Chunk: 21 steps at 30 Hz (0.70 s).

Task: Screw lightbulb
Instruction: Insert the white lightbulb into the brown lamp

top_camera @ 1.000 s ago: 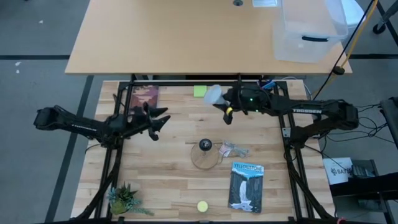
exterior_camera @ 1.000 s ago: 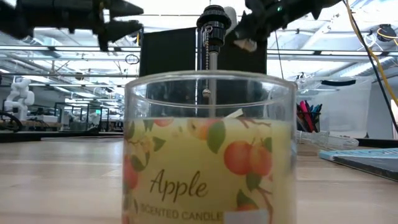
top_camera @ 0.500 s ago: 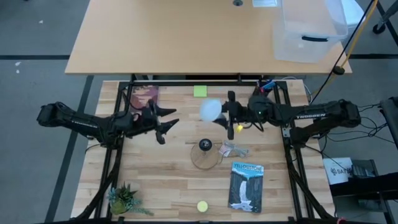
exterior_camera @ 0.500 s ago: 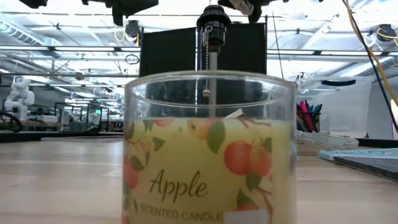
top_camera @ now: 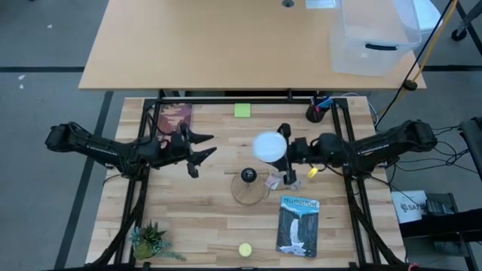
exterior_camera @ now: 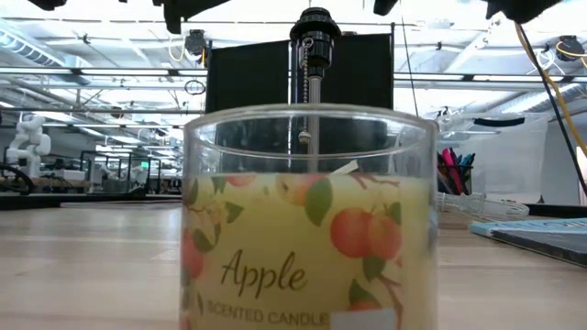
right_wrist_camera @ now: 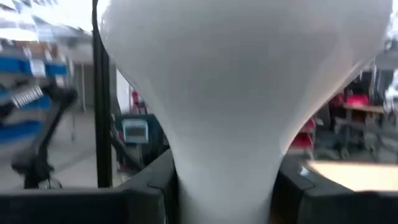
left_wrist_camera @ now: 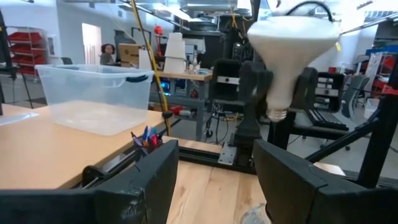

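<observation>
The white frosted lightbulb [top_camera: 269, 144] hangs in the air just beyond the round wooden base [top_camera: 250, 193] and its black socket [top_camera: 248, 176]. My right gripper [top_camera: 285, 156] is shut on it. The bulb [left_wrist_camera: 292, 37] stands globe up with its grey screw neck pointing down. My left gripper [top_camera: 202, 149] waits open to the left of the base, with nothing between its fingers [left_wrist_camera: 155, 180]. In the low view the socket [exterior_camera: 315, 27] tops a thin post behind a candle jar. My right gripper pinches the bulb's tapering neck [left_wrist_camera: 280, 93] between its two fingers [left_wrist_camera: 252, 84], just above the screw thread. The fingers come in about level from the table's right. The bulb stands upright, globe on top, lifted clear of the table and the socket.
An apple candle jar [exterior_camera: 307, 220] stands close to the low camera and shows from above as a yellow disc [top_camera: 245, 249]. A book [top_camera: 298, 226] lies near right, a small plant [top_camera: 151, 242] near left, another book [top_camera: 175, 118] far left. A clear bin [top_camera: 373, 38] sits on the far table.
My right gripper has carried the bulb from the far side toward the near edge and the wooden base. It has tipped upward, so the bulb has turned from lying level to globe up. My left gripper has risen a little.
</observation>
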Available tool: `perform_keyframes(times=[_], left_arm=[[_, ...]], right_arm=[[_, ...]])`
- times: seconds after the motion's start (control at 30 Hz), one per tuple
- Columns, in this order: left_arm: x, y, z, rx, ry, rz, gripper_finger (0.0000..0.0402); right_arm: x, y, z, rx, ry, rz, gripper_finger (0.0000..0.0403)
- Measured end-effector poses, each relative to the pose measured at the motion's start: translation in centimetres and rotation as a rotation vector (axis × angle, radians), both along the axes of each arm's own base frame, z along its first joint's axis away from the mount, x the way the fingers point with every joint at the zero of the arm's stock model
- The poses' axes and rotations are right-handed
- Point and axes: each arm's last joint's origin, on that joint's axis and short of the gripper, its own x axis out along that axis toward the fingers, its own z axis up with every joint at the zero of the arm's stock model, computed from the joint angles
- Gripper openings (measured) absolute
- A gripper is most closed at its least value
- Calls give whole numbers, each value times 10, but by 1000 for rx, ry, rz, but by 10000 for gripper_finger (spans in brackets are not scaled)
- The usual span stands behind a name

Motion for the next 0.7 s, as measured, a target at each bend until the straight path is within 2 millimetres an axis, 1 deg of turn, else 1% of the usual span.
perform_keyframes(times=[0.07,0.17,0.27,0.4,0.53,0.7], left_arm=[[0,0,1,-2,-11,0,213],[0,0,3,-5,-30,0,213],[-1,0,4,-6,-43,-5,213],[-1,-3,5,-4,-56,-34,213],[-1,-5,5,2,-57,-44,213],[-1,-4,6,2,-61,-43,213]], right_arm=[[2,3,-7,8,-9,9,151],[12,9,-18,15,-15,27,159],[20,12,-26,15,-38,42,155],[28,13,-36,11,-81,45,147],[36,14,-48,12,-100,46,154],[49,17,-54,17,-127,51,150]])
